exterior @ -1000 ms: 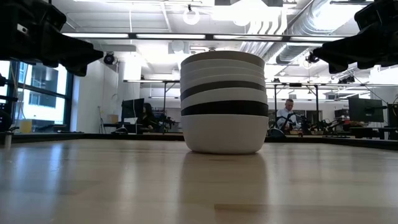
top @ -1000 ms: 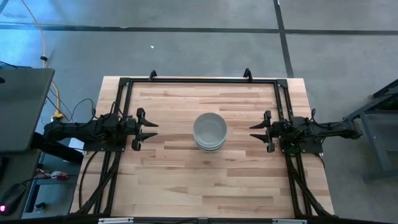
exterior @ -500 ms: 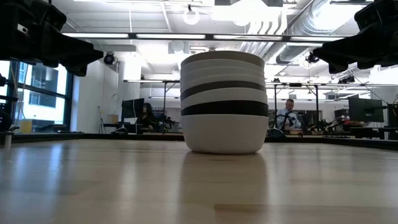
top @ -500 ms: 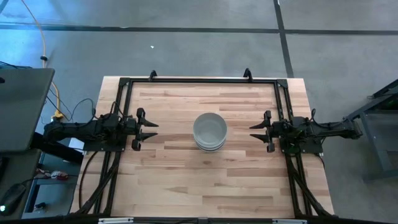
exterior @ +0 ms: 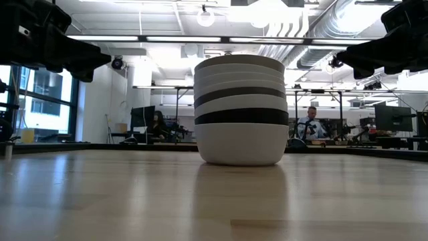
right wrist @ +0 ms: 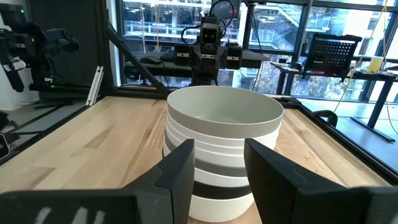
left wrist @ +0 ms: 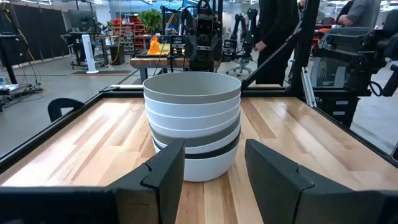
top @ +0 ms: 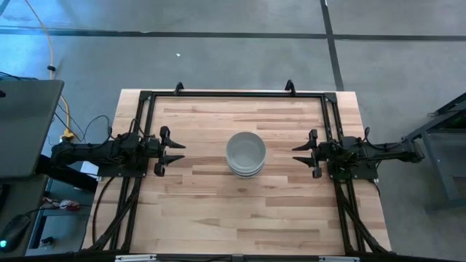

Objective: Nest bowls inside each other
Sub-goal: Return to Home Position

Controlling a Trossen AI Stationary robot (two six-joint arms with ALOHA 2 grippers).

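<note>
The bowls stand nested in one stack (top: 245,153) at the middle of the table, its white bottom bowl resting on the wood (exterior: 241,144); white, grey and black rims show in bands (left wrist: 193,118) (right wrist: 224,140). My left gripper (top: 175,151) is open and empty, left of the stack and raised above the table. My right gripper (top: 300,153) is open and empty, right of the stack, likewise raised. Each points level at the stack, well apart from it.
A black metal frame (top: 233,94) runs along the table's far edge and down both sides. Bare wood lies before and behind the stack. People and desks show in the room beyond the table (exterior: 309,124).
</note>
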